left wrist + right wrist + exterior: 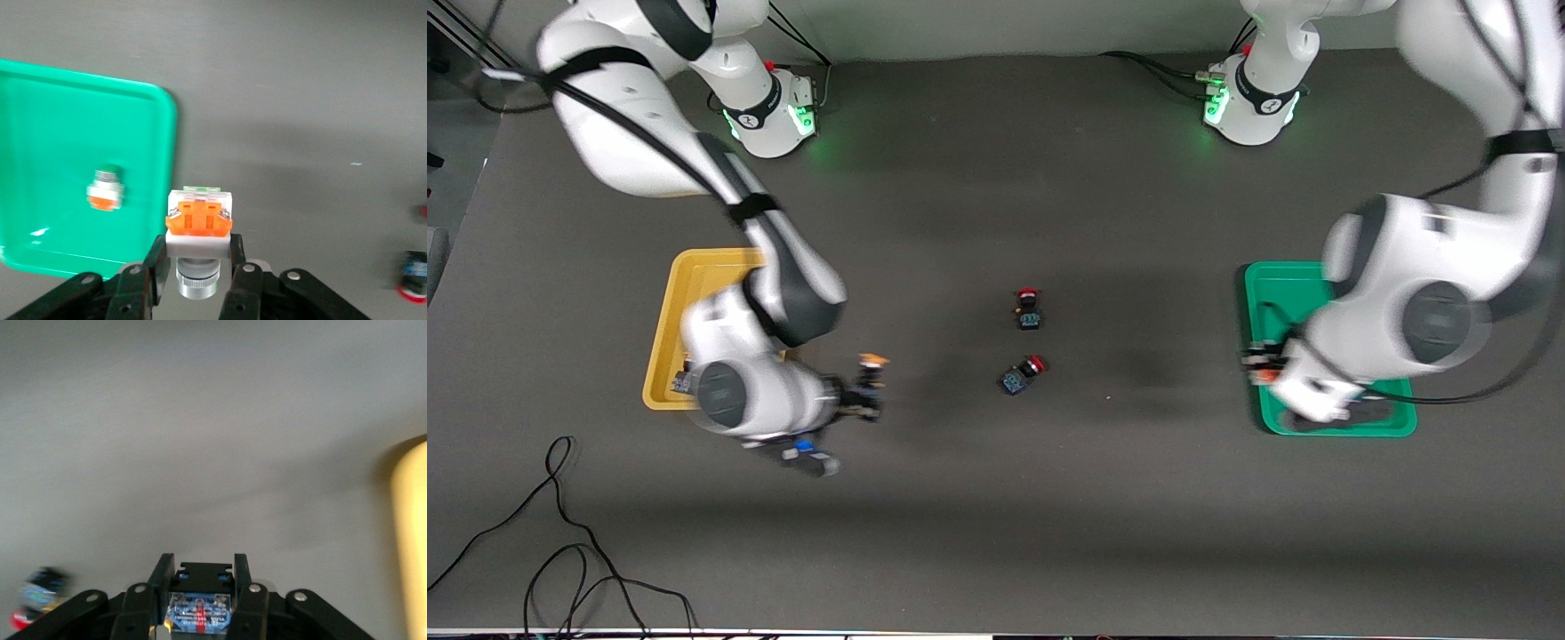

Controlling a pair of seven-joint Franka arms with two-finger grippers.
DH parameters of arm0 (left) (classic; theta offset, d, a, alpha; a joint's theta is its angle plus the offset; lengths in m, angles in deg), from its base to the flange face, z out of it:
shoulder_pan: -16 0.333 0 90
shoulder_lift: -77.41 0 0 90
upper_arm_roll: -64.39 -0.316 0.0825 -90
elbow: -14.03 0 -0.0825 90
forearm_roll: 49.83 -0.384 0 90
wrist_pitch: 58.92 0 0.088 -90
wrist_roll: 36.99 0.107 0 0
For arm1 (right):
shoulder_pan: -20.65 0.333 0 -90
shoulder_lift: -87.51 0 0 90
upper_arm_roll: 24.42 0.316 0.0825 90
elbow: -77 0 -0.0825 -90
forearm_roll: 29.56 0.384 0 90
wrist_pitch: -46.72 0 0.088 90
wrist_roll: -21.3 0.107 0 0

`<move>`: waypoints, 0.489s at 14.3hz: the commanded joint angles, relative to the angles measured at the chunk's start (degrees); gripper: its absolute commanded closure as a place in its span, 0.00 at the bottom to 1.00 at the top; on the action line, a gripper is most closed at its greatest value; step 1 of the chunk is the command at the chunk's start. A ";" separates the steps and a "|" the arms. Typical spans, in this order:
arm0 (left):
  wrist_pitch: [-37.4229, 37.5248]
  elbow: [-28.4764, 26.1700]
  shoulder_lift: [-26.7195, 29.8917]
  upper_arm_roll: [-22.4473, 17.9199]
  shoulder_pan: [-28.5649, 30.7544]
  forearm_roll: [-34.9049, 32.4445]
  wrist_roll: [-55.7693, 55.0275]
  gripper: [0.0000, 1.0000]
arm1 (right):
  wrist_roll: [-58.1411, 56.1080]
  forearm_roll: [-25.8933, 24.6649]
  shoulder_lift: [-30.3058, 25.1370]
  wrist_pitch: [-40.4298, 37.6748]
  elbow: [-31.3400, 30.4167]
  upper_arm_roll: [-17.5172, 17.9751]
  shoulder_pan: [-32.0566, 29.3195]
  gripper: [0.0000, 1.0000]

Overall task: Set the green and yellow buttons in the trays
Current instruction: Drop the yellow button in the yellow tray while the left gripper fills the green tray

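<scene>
Front view: the right gripper (864,391) is carrying a yellow button (869,378) beside the yellow tray (660,342); left wrist view — the left gripper (198,267), clamped on a green button (198,223), is nearing the green tray (40,220), another green button (106,189) inside; right wrist view: fingers (162,577) pinching the body — light, rigid, probably slippery plastic.

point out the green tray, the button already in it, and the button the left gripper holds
green tray (40,100), left wrist view, bare floor.
button in the tray (106,190), left wrist view, its body.
held button (198,220), left wrist view, orange block.
</scene>
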 commanded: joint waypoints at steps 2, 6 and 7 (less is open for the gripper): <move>-2.07 -5.70 2.86 0.40 12.94 -0.68 14.56 0.71 | -14.66 1.98 -8.37 -4.59 -6.12 -7.90 0.15 1.00; -20.13 -20.16 2.50 0.40 17.61 -8.14 17.05 0.71 | -33.36 10.93 -22.95 -4.25 -20.88 -19.32 0.23 1.00; -24.88 -24.03 2.32 0.40 18.84 -9.72 17.05 0.71 | -37.15 11.29 -26.56 -4.33 -24.48 -21.70 0.41 1.00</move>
